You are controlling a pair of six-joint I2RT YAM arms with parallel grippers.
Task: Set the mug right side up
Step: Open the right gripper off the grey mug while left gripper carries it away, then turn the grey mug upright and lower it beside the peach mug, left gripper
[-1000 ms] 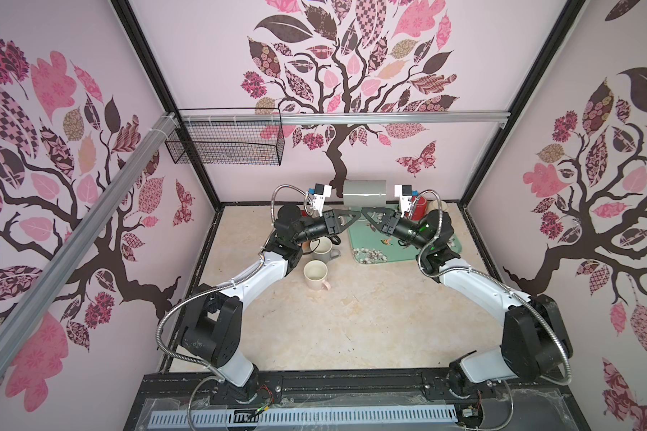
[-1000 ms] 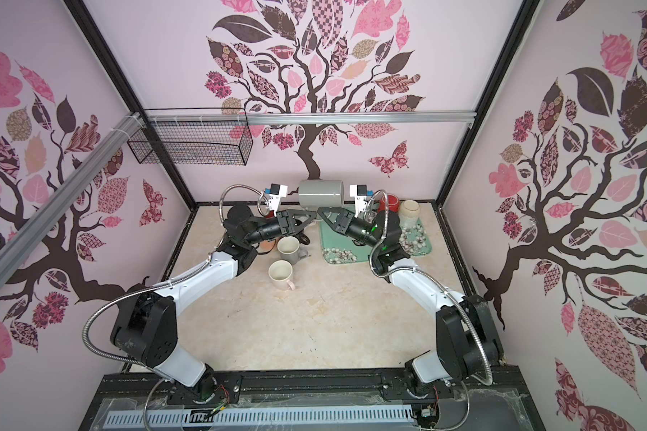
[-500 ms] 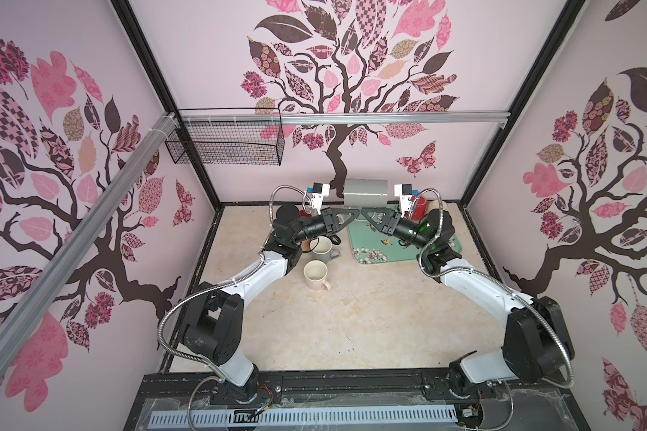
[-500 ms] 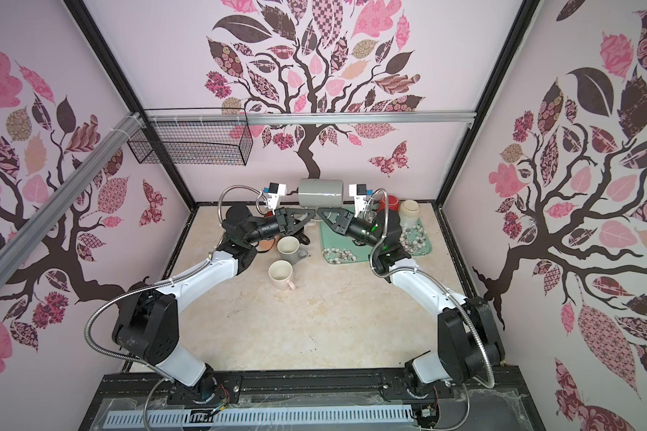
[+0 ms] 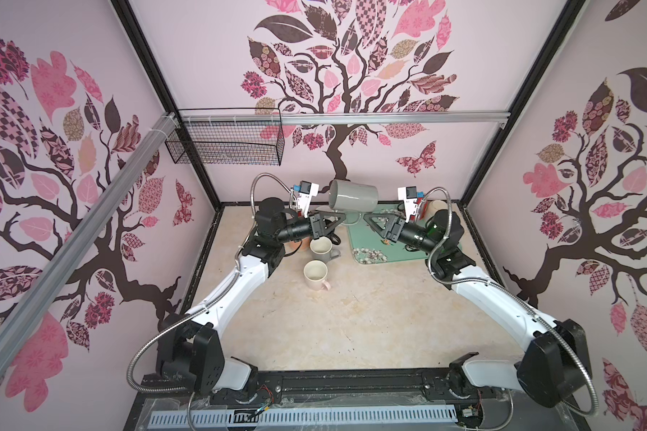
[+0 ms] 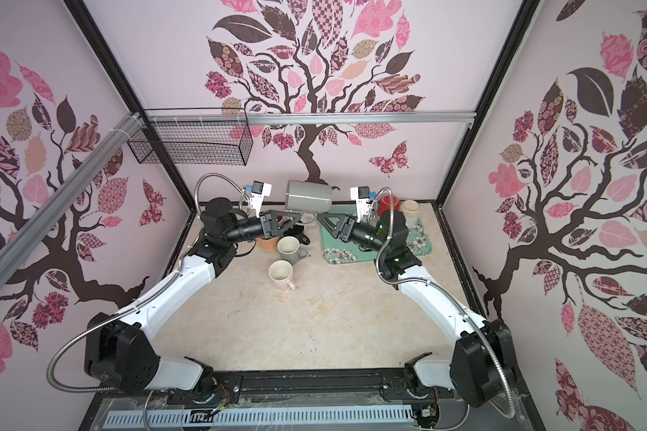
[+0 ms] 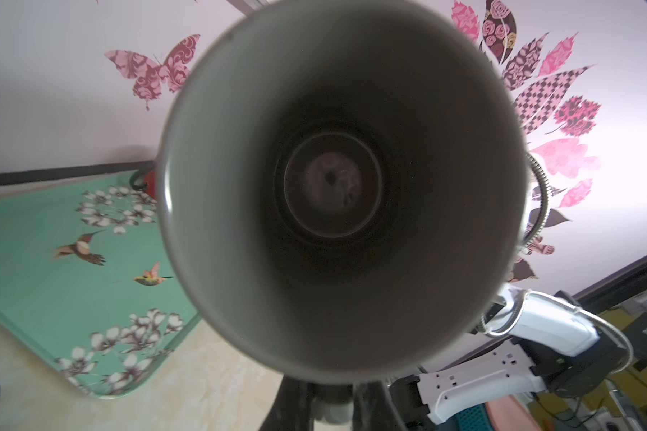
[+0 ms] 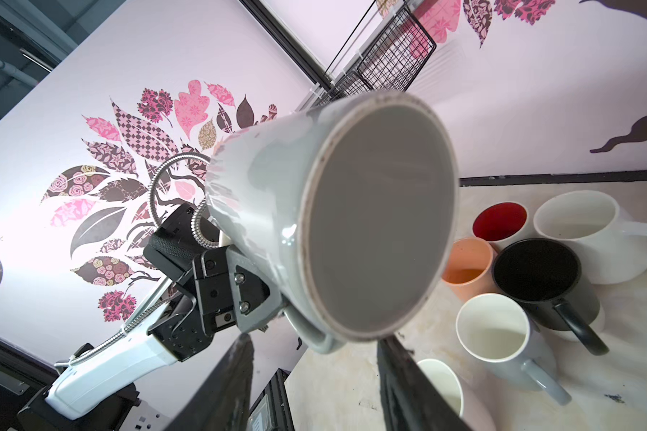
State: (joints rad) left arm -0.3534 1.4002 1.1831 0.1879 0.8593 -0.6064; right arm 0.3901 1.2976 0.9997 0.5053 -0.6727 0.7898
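The grey mug (image 5: pixel 353 194) hangs in the air at 12 o'clock of the bench (image 5: pixel 352 321), above the 9 o'clock edge of the green tray (image 5: pixel 389 257). It lies on its side: the mouth looks to 9 o'clock, the flat bottom to 3 o'clock, and the handle points down. The left hand (image 5: pixel 337 220) is closed on this handle from the 9 o'clock side. The left wrist view looks straight into the dark inside of the grey mug (image 7: pixel 337 186). The right hand (image 5: pixel 368 220) is at 3 o'clock of the handle, very near to it, with its jaws apart. In the right wrist view its two fingers (image 8: pixel 236 377) stand wide below the mug's bottom edge; I cannot tell if one touches it. On the bench, at 7 o'clock from the grey mug, a grey-sided mug (image 5: pixel 321 248) and a cream mug (image 5: pixel 315 273) stand close together, both mouth up.
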